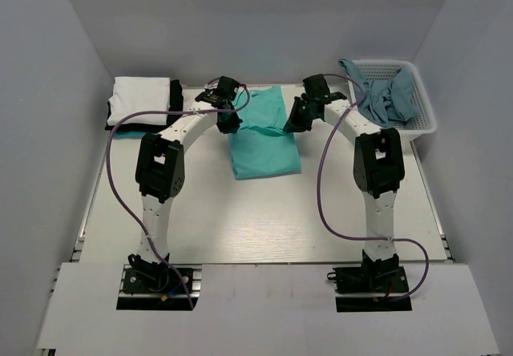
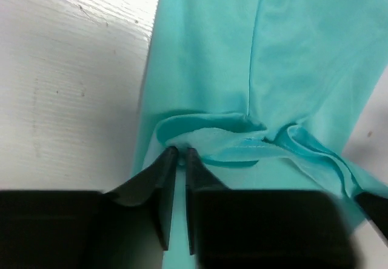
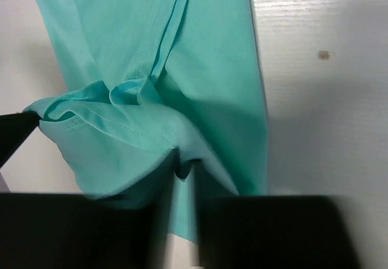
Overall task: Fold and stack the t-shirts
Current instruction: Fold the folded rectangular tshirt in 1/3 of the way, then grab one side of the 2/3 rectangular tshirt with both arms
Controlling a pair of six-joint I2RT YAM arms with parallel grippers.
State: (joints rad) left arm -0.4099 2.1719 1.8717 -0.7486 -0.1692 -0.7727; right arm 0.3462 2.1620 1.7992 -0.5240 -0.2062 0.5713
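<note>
My left gripper and right gripper are each clamped tight onto the soft turquoise-green cloth t-shirt's near end, so I should carry both corners farward level.

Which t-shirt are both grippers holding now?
The turquoise-green t-shirt mid-table: the left gripper and right gripper pinch it. The folded white t-shirt and the clothes in the basket lie untouched.

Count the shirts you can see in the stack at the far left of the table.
3: the white shirt on top, the black shirt under it, the teal shirt peeking out at the bottom. Others may be hidden beneath.
</note>
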